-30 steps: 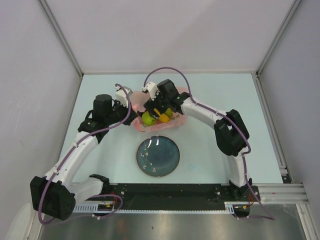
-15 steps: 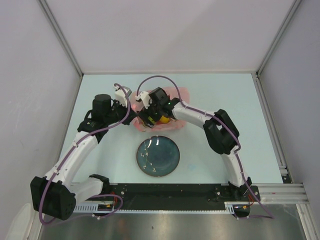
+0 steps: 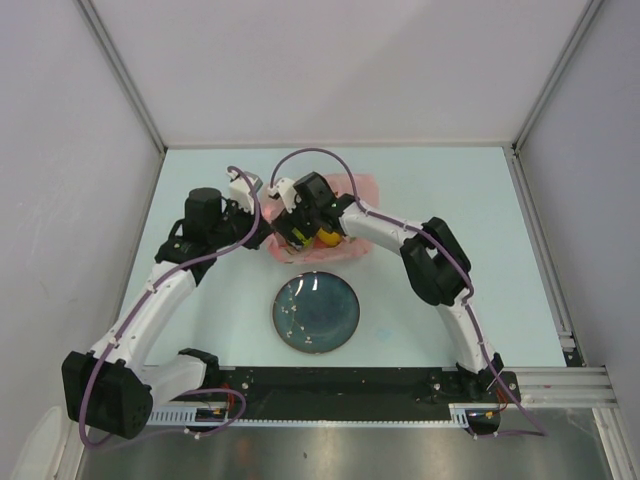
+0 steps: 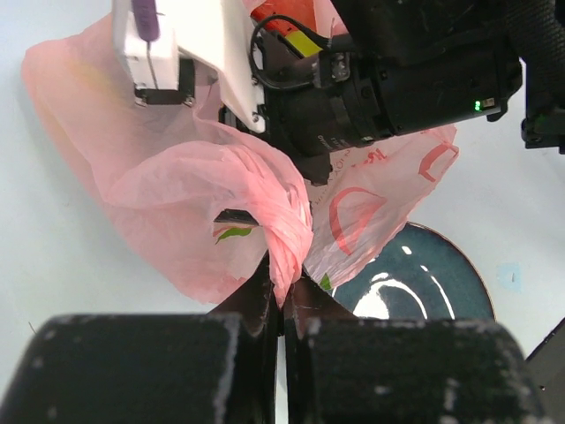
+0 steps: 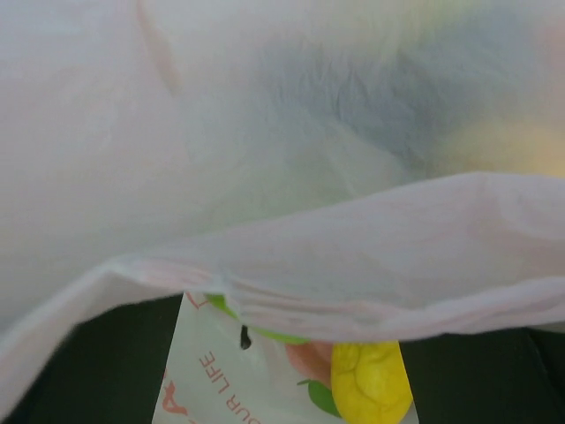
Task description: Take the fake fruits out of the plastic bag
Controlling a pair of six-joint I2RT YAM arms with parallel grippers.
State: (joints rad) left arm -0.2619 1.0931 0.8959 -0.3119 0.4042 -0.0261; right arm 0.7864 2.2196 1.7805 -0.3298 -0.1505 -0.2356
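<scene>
The pink plastic bag (image 3: 350,205) lies at mid-table behind the plate. My left gripper (image 4: 284,284) is shut on a twisted fold of the bag (image 4: 284,231) at its left edge. My right gripper (image 3: 297,228) reaches down into the bag's mouth from the right and stands open, its dark fingers (image 5: 79,362) wide apart under the bag film. Between them, in the right wrist view, lie a yellow fake fruit (image 5: 371,387) and part of a green one (image 5: 265,332). From above, only a yellow-orange fruit (image 3: 327,237) shows beside the wrist. The other fruits are hidden.
A dark blue round plate (image 3: 316,313) sits on the table just in front of the bag and shows in the left wrist view as plate (image 4: 424,283). The right arm's wrist (image 4: 397,79) hangs close beside the left gripper. White walls enclose the table.
My right gripper has moved left and deeper into the bag, covering the green fruits seen from above, and its jaws have spread a little wider. The left gripper has kept its hold.
</scene>
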